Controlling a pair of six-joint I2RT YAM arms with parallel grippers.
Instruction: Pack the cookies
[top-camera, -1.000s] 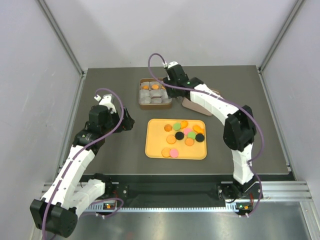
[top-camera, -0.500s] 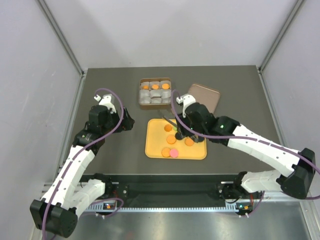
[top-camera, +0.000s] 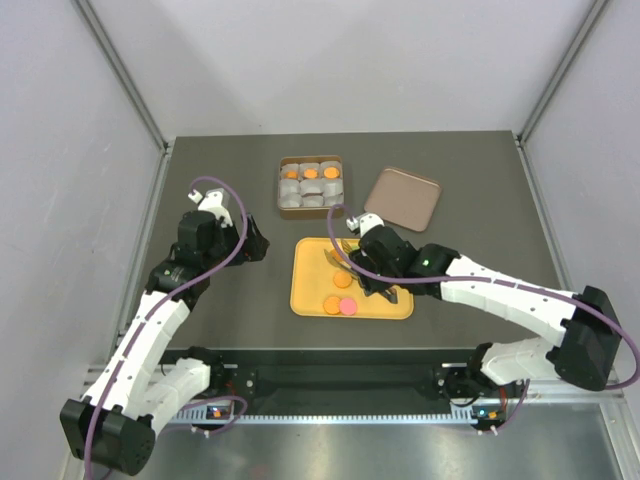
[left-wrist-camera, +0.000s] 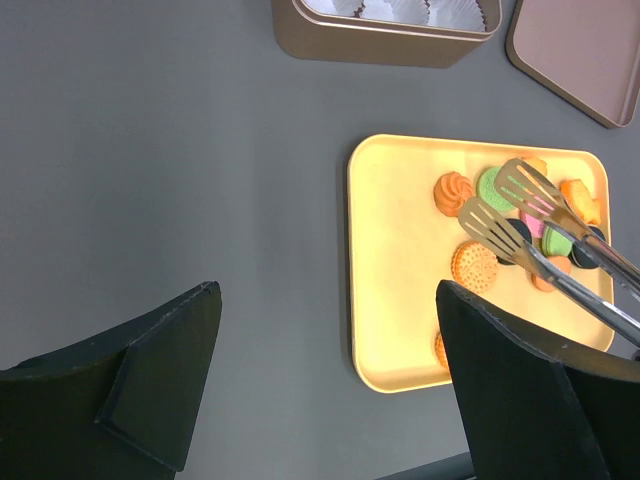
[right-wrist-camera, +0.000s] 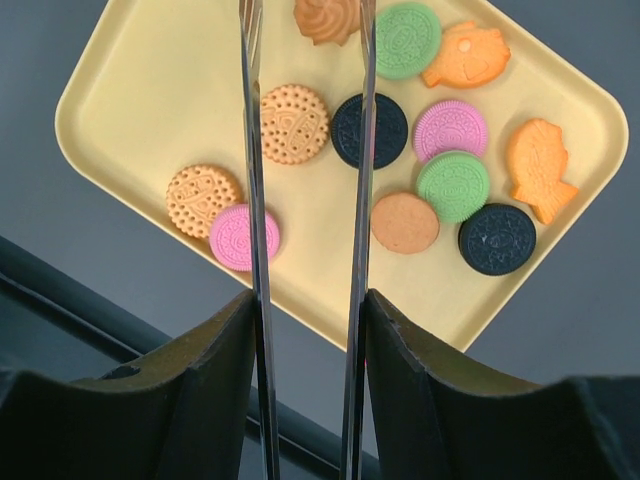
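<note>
Several cookies lie on a yellow tray: orange, pink, green and black ones, among them a dotted orange one and a black one. My right gripper is shut on metal tongs and sits over the tray. The tong blades stand apart over the cookies with nothing between them. A brown box of paper cups holds three orange cookies in its back row. My left gripper is open and empty, left of the tray.
The box's brown lid lies right of the box, behind the tray. White walls and metal rails close in the dark table on three sides.
My right arm swung the tongs from the box back down over the tray and then a little further toward the front. The box gained a third orange cookie. The left arm has not moved.
</note>
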